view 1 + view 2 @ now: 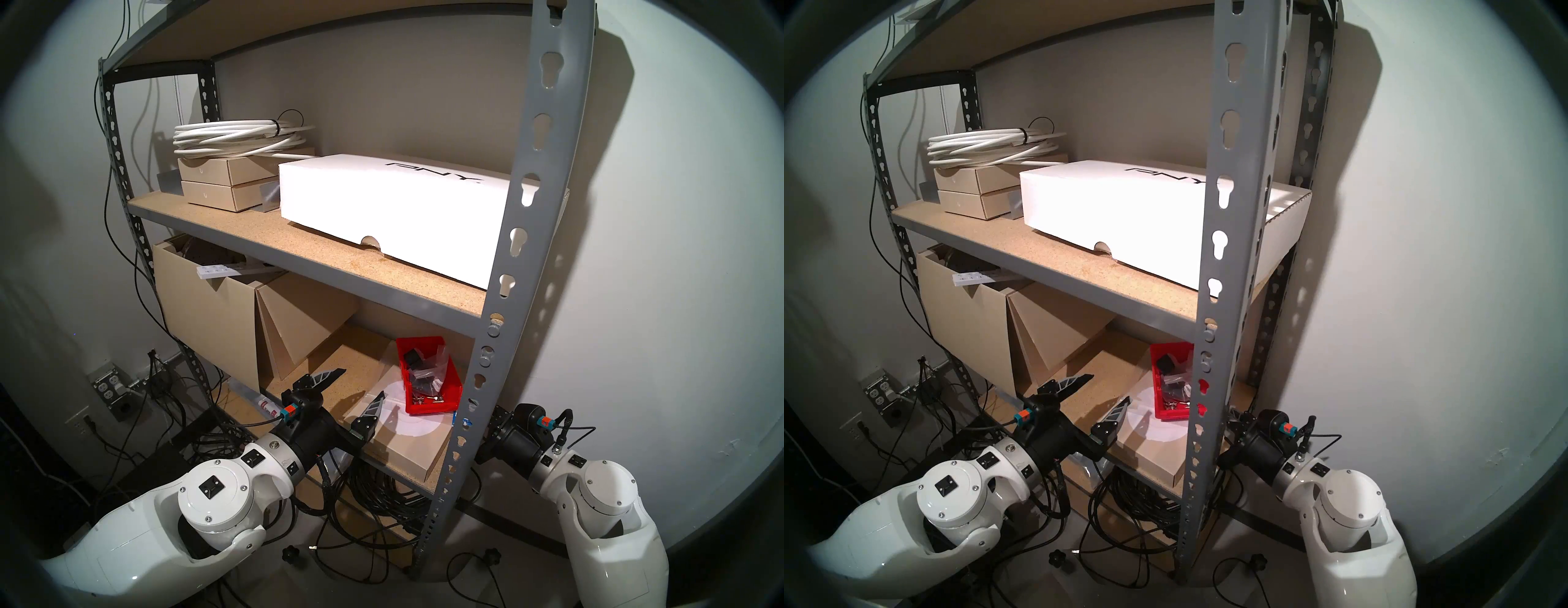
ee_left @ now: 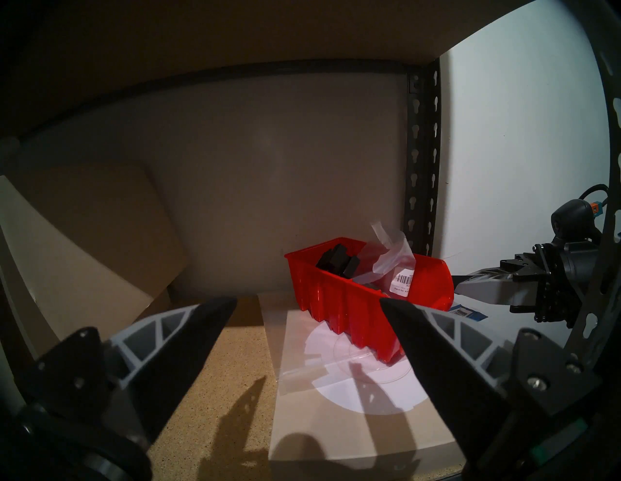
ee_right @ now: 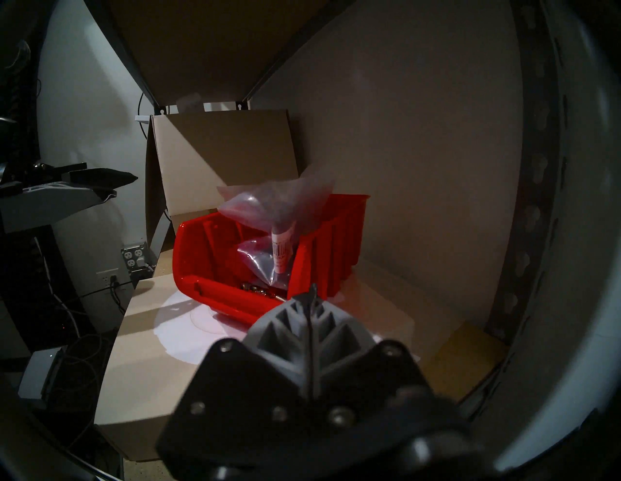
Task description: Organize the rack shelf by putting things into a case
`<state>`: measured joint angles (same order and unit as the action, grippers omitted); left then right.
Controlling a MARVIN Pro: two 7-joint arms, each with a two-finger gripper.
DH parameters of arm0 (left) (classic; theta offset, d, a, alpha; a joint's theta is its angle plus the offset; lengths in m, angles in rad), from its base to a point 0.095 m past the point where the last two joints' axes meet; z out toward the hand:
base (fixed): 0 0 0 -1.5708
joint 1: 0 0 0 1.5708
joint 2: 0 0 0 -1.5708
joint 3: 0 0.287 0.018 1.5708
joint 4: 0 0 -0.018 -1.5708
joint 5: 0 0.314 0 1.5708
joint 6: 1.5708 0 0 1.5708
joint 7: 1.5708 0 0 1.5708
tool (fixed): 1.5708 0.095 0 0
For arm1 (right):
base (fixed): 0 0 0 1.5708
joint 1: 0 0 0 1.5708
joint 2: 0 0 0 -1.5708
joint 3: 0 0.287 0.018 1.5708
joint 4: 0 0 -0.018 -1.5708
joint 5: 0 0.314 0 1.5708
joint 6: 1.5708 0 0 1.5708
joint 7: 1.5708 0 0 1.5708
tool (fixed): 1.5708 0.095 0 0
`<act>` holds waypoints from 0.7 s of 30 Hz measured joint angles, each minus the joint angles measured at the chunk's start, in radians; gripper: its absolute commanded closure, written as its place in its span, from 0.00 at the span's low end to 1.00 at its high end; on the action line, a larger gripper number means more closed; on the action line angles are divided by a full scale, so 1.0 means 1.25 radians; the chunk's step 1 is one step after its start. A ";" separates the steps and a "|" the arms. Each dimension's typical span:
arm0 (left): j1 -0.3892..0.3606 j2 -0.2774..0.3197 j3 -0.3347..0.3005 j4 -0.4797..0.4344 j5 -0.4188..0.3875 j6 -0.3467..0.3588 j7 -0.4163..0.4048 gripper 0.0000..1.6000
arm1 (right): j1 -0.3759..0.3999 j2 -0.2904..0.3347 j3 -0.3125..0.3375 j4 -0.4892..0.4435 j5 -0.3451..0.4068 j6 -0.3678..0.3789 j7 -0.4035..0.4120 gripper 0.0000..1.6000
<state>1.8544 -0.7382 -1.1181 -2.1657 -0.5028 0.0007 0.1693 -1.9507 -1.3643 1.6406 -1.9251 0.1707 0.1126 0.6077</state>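
Sitting on a flat tan box (image 1: pixel 407 441) on the lower board of the rack shelf (image 1: pixel 515 271) is the red bin (image 1: pixel 428 375) — long axis running front to back, bag (image 2: pixel 391 258) and black block (image 2: pixel 337 260) already inside. Flanking it are both arms: the left gripper (image 1: pixel 352 388), jaws spread and empty, is pointing at its left wall, while the right gripper (image 3: pixel 312 295) — pressed shut on nothing — is sitting nearer, just beside its front corner.

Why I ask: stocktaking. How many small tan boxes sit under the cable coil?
2. Both stacked at the middle shelf's left: upper box under the cable coil, lower box beneath it. Others may hide behind the PNY box.
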 measured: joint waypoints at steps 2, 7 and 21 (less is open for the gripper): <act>0.000 0.000 0.000 0.000 0.000 0.000 0.000 0.00 | 0.003 0.001 -0.002 0.001 -0.001 0.000 0.000 1.00; 0.000 0.000 0.000 0.000 0.000 0.000 0.000 0.00 | 0.001 0.001 0.002 -0.003 -0.002 0.000 0.000 1.00; 0.000 0.000 0.000 0.000 0.000 0.000 0.000 0.00 | -0.054 -0.001 0.089 -0.052 0.012 -0.002 -0.019 1.00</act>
<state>1.8543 -0.7380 -1.1179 -2.1657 -0.5030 0.0007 0.1694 -2.0179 -1.3657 1.7522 -1.9904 0.1860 0.1100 0.5836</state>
